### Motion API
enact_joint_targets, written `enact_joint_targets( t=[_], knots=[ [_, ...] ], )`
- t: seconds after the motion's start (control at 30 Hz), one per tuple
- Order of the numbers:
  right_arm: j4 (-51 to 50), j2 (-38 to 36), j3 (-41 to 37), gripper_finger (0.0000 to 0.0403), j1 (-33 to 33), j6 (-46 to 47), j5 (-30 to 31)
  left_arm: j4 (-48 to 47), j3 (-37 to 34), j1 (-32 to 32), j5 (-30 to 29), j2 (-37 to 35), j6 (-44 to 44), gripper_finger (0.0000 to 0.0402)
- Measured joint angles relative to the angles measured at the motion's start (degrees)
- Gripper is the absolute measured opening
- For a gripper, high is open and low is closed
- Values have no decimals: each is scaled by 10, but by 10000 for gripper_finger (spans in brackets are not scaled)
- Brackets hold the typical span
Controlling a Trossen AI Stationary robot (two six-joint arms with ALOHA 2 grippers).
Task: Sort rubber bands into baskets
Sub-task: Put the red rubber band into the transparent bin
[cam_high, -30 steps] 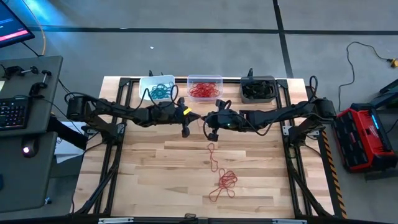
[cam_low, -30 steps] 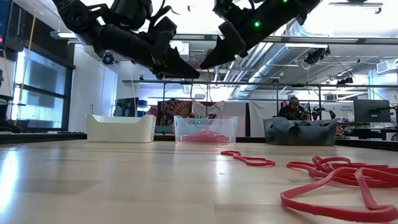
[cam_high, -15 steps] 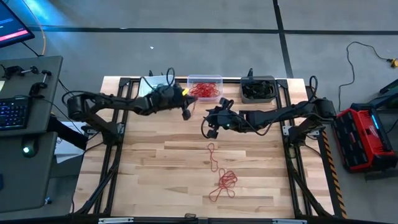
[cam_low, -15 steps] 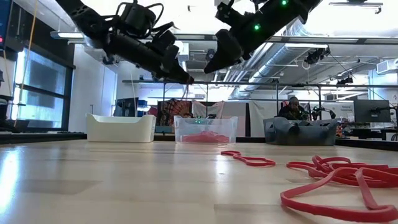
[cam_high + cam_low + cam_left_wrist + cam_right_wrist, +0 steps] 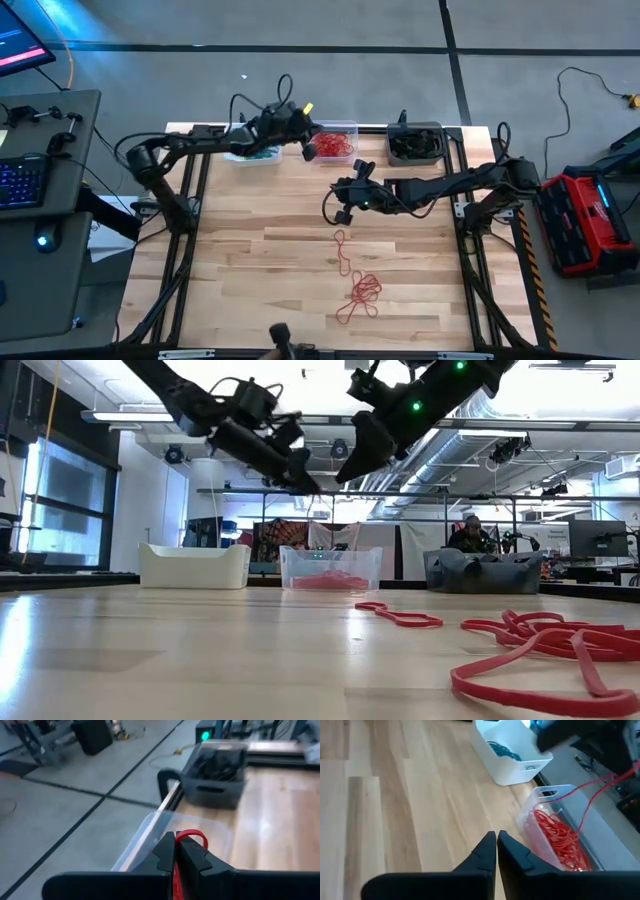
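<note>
White basket (image 5: pixel 252 148) with teal rubber bands (image 5: pixel 503 749) sits far left. Left gripper (image 5: pixel 306 150) hovers over the clear basket (image 5: pixel 345 130), fingers clamped on 1 red band (image 5: pixel 191 838) dangling toward it; risk: a release off the near rim could let the stretchy loop spring out or hang on the wall. Right gripper (image 5: pixel 341 213) waits mid-table, fingers together, empty. Dark grey basket (image 5: pixel 415 145) right; loose red bands (image 5: pixel 362 292) on the table (image 5: pixel 250 280) could snag together when picked

White basket (image 5: pixel 240 152) partly behind left arm
</note>
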Motion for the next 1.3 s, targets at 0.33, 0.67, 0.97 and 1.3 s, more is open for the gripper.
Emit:
enact_joint_targets(
  t=[0.33,0.67,0.97,1.3],
  knots=[
    [-18,0,0,2,10,14,-10,-95,65,45,28,93,20,0],
    [-23,0,0,2,9,14,-26,-130,67,37,68,97,20,43],
    [-67,12,-1,3,10,30,-147,-133,66,17,82,79,-22,108],
    [-117,79,-1,68,10,71,-252,-49,-3,-25,81,78,-45,140]
  ],
)
